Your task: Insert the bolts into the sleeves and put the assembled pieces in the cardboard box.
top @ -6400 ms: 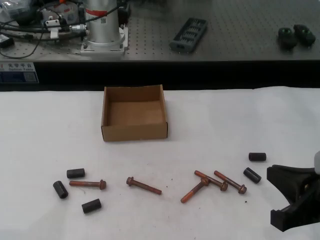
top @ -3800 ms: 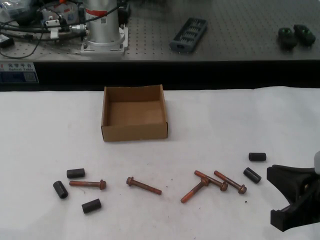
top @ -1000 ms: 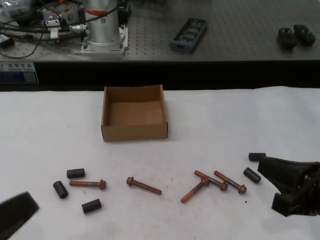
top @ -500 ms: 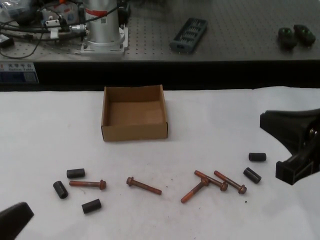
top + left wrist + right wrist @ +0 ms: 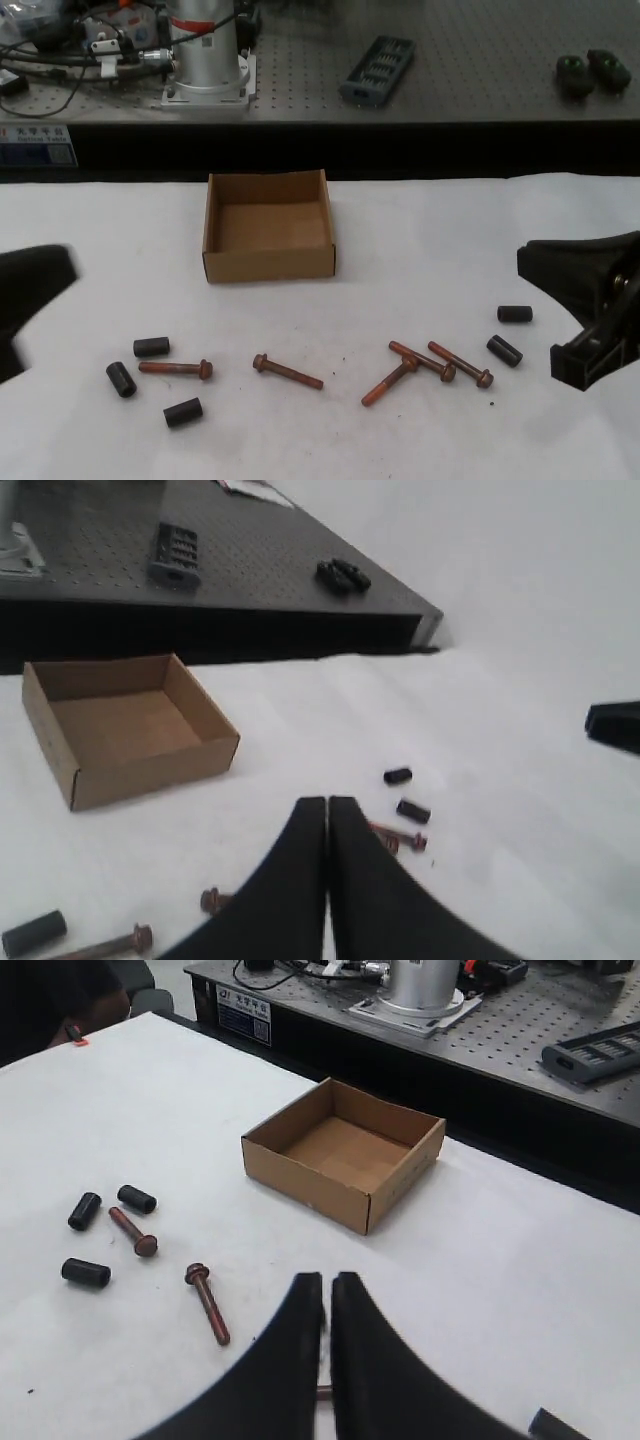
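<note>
A: Starting at the left — see what?
B: See the left gripper (image 5: 328, 805). Hangs over the white sheet (image 5: 100, 220) by the left edge. Has its two black fingers pressed tight together, with nothing in them.
A: And just past it?
B: Find the left sleeves (image 5: 151, 347), three of them. Look like short black tubes, lying flat on the sheet. Sit close beside the left bolt (image 5: 175, 368). Looks long and thin, rusty orange-brown, with a fat head on its right end.
A: Moving to the middle?
B: Spot the middle bolt (image 5: 287, 371), alone, same rusty colour, head on the left end. Lies in front of the cardboard box (image 5: 268, 262). Looks plain brown, open on top, with low walls and a bare floor inside. Stands farther back on the sheet, well apart from every bolt and sleeve.
A: Then to the right?
B: See a bunch of three bolts (image 5: 422, 361), lying slanted, with two touching and the third just beside. Next find the right sleeves (image 5: 514, 313), two more black tubes, near each other but apart.
A: And at the far right?
B: See the right gripper (image 5: 326, 1278), over the sheet just past those two sleeves. Has its fingers closed up as well — only a thin crack between, nothing held.
</note>
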Motion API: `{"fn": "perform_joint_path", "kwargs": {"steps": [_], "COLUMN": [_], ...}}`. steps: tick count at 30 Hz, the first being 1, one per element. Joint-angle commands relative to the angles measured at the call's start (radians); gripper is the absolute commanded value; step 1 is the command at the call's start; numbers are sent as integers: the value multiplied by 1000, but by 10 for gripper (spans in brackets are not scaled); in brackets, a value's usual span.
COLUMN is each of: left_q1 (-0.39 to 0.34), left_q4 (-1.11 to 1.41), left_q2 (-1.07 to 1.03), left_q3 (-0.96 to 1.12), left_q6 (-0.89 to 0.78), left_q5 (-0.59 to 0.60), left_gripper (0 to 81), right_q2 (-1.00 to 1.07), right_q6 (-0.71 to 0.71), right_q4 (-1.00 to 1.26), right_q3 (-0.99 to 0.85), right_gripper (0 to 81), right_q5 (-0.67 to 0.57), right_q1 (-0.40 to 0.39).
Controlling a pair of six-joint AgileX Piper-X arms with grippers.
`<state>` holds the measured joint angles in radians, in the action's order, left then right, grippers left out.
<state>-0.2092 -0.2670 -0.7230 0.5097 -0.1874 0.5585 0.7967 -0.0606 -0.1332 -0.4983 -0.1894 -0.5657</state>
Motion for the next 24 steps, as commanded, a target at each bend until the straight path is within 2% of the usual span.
{"fn": "perform_joint_path", "kwargs": {"steps": [1,5,11,14,19,21,24], "left_q1": [-55,-187,-342,-407,-467,-478,-488], "left_q4": [-24,-24,-24,-24,-24,-24,-31], "left_q2": [-118,-374,-700,-817,-952,-986,-1029], "left_q3": [49,158,347,427,526,548,573], "left_q6": [69,116,142,171,194,194,211], "left_q5": [-17,-86,-110,-121,-136,-162,-240], "left_gripper": [6,6,6,6,1,48,178], "right_q2": [2,2,2,2,2,2,0], "right_q6": [-8,-8,-8,-8,-8,-8,-8], "right_q4": [1,-59,-134,-185,-243,-255,-266], "right_q3": [-23,-81,-90,-90,-90,-90,-90], "right_gripper": [43,43,43,43,43,43,43], "right_q5": [45,112,105,105,105,105,105], "right_q1": [8,8,44,73,118,131,146]}}
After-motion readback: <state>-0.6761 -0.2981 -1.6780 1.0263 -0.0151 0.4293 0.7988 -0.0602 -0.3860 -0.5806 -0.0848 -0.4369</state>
